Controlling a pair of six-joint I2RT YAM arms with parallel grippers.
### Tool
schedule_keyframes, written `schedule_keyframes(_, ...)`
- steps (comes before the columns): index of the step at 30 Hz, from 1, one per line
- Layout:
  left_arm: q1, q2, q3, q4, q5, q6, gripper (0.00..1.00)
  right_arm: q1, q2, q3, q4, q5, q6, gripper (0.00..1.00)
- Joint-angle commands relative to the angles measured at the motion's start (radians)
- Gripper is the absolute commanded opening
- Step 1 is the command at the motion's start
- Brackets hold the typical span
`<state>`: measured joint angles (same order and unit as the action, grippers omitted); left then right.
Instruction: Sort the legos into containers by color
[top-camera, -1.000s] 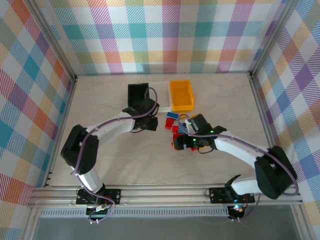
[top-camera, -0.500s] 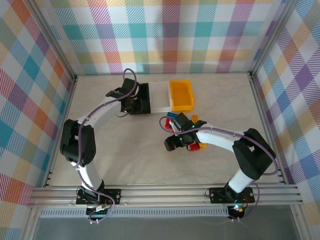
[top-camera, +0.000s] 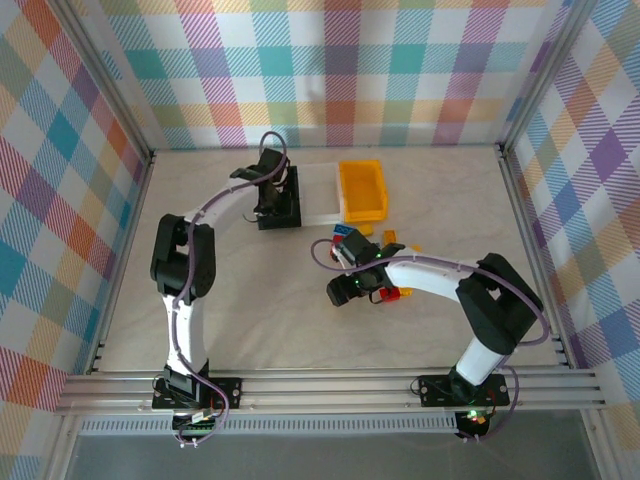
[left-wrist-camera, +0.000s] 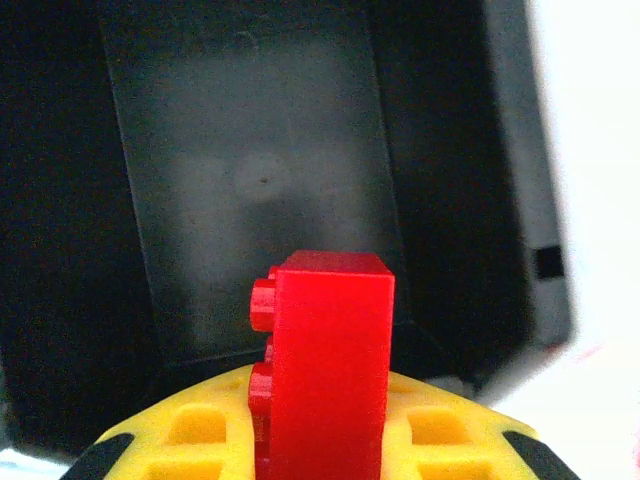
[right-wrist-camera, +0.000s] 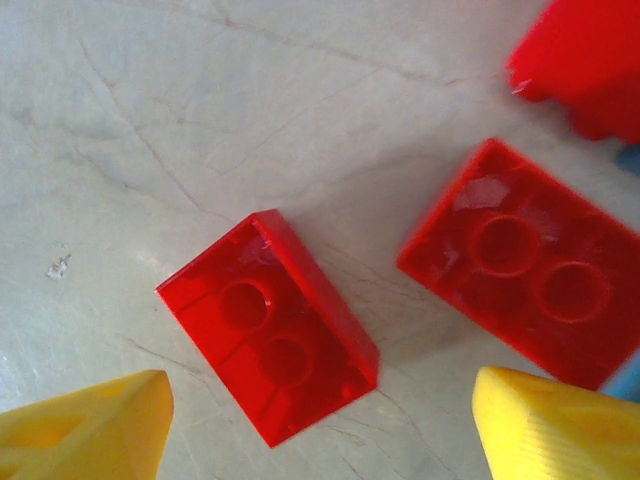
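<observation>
Red brick (left-wrist-camera: 325, 370) pinched in my left fingers (left-wrist-camera: 440, 445) over the black bin (left-wrist-camera: 250, 180), ready to drop, I judge. Right fingers (right-wrist-camera: 80, 430) spread astride a second red brick (right-wrist-camera: 270, 340) on the surface (right-wrist-camera: 150, 120), lined up for pickup.

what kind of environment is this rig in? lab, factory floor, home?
Looks like a lab tabletop test cell, not a factory or home: aluminium-extrusion frame, plaid backdrop walls enclosing a small table, and toy bricks beside a yellow bin.
</observation>
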<state>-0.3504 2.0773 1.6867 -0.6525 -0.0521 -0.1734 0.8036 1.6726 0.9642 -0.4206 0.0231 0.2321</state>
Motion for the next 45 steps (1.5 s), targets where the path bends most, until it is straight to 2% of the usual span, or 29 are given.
schedule_keyframes(1, 0.011, 0.048, 0.064, -0.065, -0.027, 0.009, 0.24, 0.037, 0.039, 0.023, -0.02, 0.006, -0.018, 0.79)
schedule_keyframes(7, 0.013, 0.056, 0.065, -0.061, -0.008, 0.004, 0.48, 0.055, 0.084, 0.058, -0.004, 0.043, -0.011, 0.79)
schedule_keyframes(9, 0.013, 0.031, 0.044, -0.048, 0.005, -0.003, 0.52, 0.055, 0.102, 0.068, 0.01, 0.05, -0.014, 0.81)
schedule_keyframes(14, 0.013, -0.067, -0.018, -0.033, 0.029, -0.016, 0.54, 0.055, 0.157, 0.12, 0.004, 0.042, -0.027, 0.8)
schedule_keyframes(21, 0.013, -0.255, -0.124, -0.041, 0.033, -0.023, 0.58, 0.067, 0.149, 0.125, 0.003, 0.042, -0.017, 0.57)
schedule_keyframes(27, 0.012, -0.392, -0.245, -0.033, 0.052, -0.053, 0.59, 0.104, 0.129, 0.123, 0.013, 0.062, -0.033, 0.55)
schedule_keyframes(28, 0.012, -0.411, -0.265, -0.032, 0.055, -0.056, 0.6, 0.107, 0.127, 0.123, 0.015, 0.071, -0.036, 0.57)
schedule_keyframes(30, 0.013, -0.446, -0.3, -0.026, 0.054, -0.061, 0.6, 0.108, 0.136, 0.135, 0.007, 0.095, -0.037, 0.68)
schedule_keyframes(36, 0.013, -0.519, -0.362, -0.032, 0.04, -0.061, 0.62, 0.105, 0.17, 0.176, 0.018, 0.144, -0.087, 0.72)
schedule_keyframes(41, 0.014, -0.549, -0.39, -0.04, 0.036, -0.063, 0.62, 0.105, 0.224, 0.233, -0.01, 0.119, -0.113, 0.71)
schedule_keyframes(45, 0.013, -0.575, -0.425, -0.03, 0.05, -0.078, 0.62, 0.105, 0.214, 0.21, -0.013, 0.094, -0.089, 0.58)
